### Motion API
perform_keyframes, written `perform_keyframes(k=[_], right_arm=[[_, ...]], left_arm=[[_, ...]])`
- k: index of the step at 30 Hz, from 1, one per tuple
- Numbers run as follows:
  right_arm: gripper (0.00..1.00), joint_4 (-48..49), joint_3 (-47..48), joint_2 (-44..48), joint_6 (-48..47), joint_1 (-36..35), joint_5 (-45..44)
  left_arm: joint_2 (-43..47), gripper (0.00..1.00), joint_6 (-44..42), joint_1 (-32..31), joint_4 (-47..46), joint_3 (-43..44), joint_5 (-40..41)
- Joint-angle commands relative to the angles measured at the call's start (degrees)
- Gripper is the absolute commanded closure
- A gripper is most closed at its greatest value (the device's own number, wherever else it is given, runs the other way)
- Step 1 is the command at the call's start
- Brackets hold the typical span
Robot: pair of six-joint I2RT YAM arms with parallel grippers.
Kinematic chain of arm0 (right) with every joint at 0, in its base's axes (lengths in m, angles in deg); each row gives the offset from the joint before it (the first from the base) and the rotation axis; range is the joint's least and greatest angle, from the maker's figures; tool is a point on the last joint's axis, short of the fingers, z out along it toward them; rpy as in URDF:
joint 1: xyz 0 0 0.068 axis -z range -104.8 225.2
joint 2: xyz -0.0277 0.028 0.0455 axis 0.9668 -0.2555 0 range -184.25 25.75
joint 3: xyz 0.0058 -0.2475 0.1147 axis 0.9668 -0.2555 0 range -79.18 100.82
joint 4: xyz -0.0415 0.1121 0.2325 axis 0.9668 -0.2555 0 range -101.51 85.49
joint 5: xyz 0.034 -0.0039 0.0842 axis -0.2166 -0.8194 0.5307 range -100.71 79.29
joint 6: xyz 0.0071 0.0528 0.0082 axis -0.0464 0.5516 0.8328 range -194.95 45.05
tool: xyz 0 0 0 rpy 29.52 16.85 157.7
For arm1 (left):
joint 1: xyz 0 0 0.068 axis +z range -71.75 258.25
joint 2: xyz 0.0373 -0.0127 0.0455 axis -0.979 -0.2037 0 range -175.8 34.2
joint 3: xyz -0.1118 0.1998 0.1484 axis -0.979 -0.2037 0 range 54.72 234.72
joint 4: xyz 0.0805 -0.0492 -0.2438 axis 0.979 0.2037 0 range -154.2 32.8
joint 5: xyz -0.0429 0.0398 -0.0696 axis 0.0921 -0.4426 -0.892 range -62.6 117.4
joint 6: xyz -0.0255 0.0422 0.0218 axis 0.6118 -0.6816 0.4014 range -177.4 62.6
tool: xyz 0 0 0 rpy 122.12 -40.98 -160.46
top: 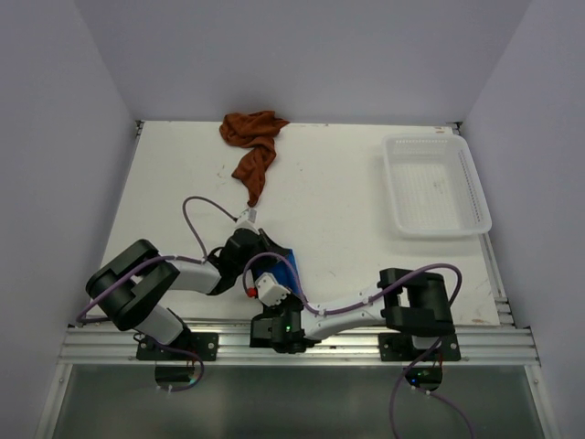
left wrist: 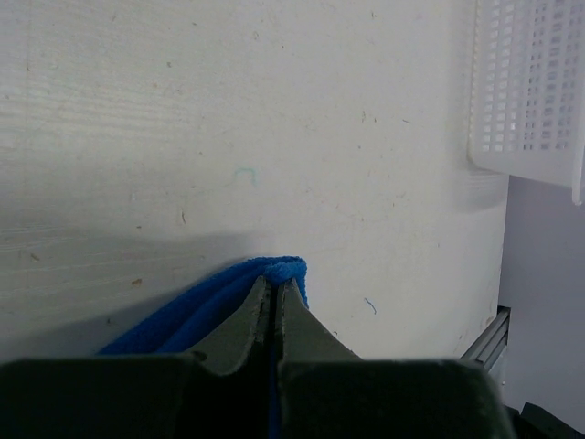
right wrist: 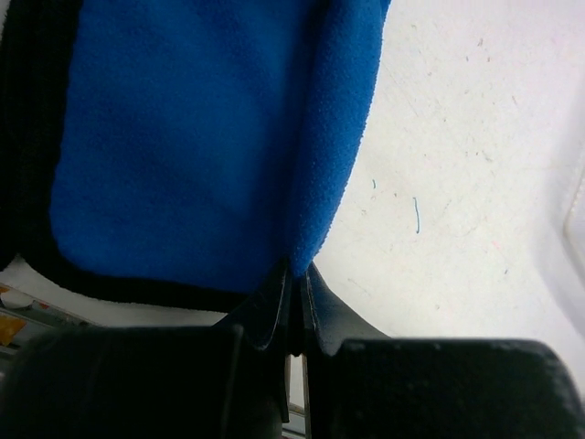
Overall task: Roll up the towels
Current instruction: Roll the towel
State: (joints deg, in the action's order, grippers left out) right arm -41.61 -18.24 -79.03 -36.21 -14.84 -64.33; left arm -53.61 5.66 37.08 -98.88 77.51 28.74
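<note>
The blue towel [top: 285,259] lies near the table's front, mostly hidden under both wrists in the top view. My left gripper [left wrist: 274,285] is shut, pinching a folded edge of the blue towel [left wrist: 196,311]. My right gripper [right wrist: 297,272] is also shut, on the lower edge of the same blue towel [right wrist: 201,137], which hangs folded in front of it. From above, the left gripper [top: 263,245] and right gripper [top: 289,279] sit close together at the towel. The rust-brown towel [top: 255,151] lies crumpled and stretched out at the table's far edge, apart from both grippers.
A white mesh basket [top: 435,186] stands at the back right of the white table [top: 347,247]; its corner [left wrist: 530,91] shows in the left wrist view. Walls close in the table on three sides. A metal rail [top: 292,346] runs along the near edge.
</note>
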Motion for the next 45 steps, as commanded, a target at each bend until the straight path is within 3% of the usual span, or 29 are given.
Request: perform_keyframes(k=[1,23,31,38,45], right_arm=[[1.00,-5.3,3.8,-2.4,-0.1,-2.1,-3.1],[1.00,-12.0,12.3,-18.4,-8.6,-8.7,-4.4],[0.81,-12.8,13.0,-18.5,-8.2,-9.4,-4.3],[0.63,-10.7,11.0,-12.4,-7.2,-9.5,-2.4],[0.57,-6.9,7.0,-3.8,-7.2,-9.6,1.4]], left_arm=[[1.6,1.00,0.5,2.0,-6.9,-1.7,2.3],[4.5,1.00,-3.2,3.0,-18.4,-12.8,1.3],[2.5,1.00,-5.1,3.1,-23.7,-16.0,1.2],[1.5,1.00,-7.0,3.1,-27.9,-18.6,2.3],[0.8,1.00,-7.5,3.1,-29.7,-19.4,2.3]])
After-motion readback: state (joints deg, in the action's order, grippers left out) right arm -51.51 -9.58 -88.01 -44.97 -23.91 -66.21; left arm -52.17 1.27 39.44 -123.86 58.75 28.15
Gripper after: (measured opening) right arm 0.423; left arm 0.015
